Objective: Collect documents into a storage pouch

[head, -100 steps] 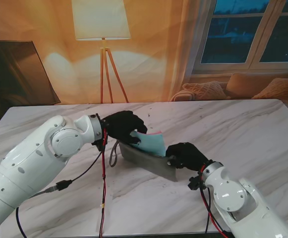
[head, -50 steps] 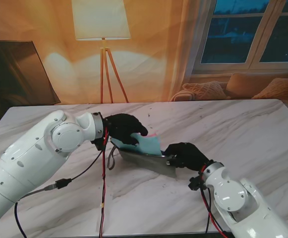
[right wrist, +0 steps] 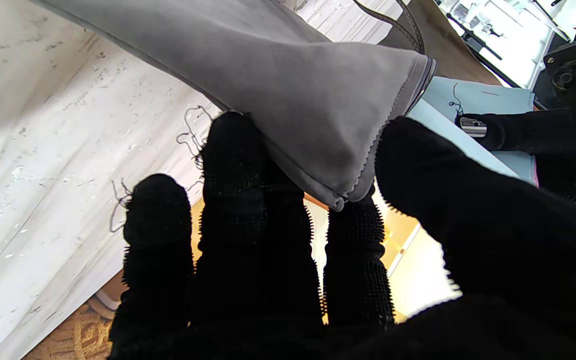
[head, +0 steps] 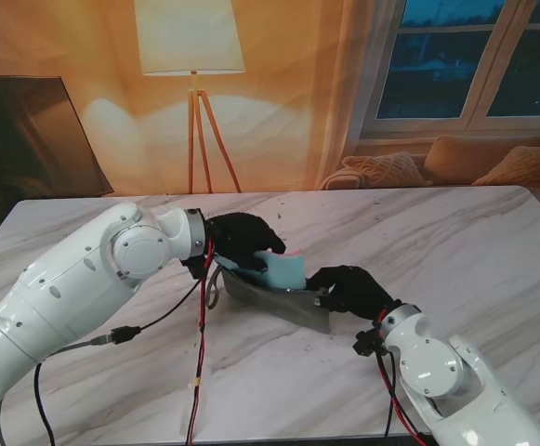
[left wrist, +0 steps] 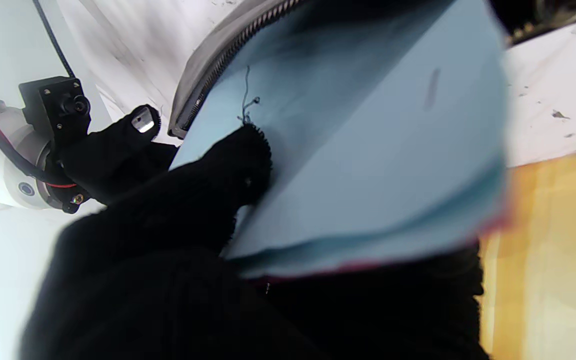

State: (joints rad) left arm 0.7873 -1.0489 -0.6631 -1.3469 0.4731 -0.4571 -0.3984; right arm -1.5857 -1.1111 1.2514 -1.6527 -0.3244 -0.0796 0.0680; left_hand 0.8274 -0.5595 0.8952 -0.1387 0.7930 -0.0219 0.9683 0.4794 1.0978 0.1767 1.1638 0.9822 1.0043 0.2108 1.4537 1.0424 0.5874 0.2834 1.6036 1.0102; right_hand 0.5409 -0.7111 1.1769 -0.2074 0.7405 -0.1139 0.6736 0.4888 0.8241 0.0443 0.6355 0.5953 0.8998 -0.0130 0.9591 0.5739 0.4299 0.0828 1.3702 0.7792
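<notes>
A grey pouch (head: 277,295) was observed near the middle of the marble table (head: 455,232), held up off the surface between the two hands, its zippered mouth (left wrist: 218,60) turned toward the left hand; a thin loop strap (head: 213,290) was seen hanging from its left end above the table.

The left hand (head: 240,240), black-gloved, was found closed on a stack of light blue documents (head: 285,271); in the left wrist view the thumb (left wrist: 208,185) was pressed on the top sheet (left wrist: 358,140), the other fingers being hidden beneath the stack; a pink edge (left wrist: 368,265) was noted under the blue sheets. The far part of the stack was seen to lie within the pouch mouth, the zipper line crossing over it; the near part was left projecting outside.

The right hand (head: 349,290), also gloved, was found pinching the right end of the pouch (right wrist: 318,110); in the right wrist view the thumb (right wrist: 443,190) was laid on one face of the grey fabric and the fingers (right wrist: 238,165) on the other, the corner seam being caught between them.

A floor lamp (head: 193,56), a window (head: 474,60) and a sofa with cushions (head: 455,163) were recorded beyond the table.
</notes>
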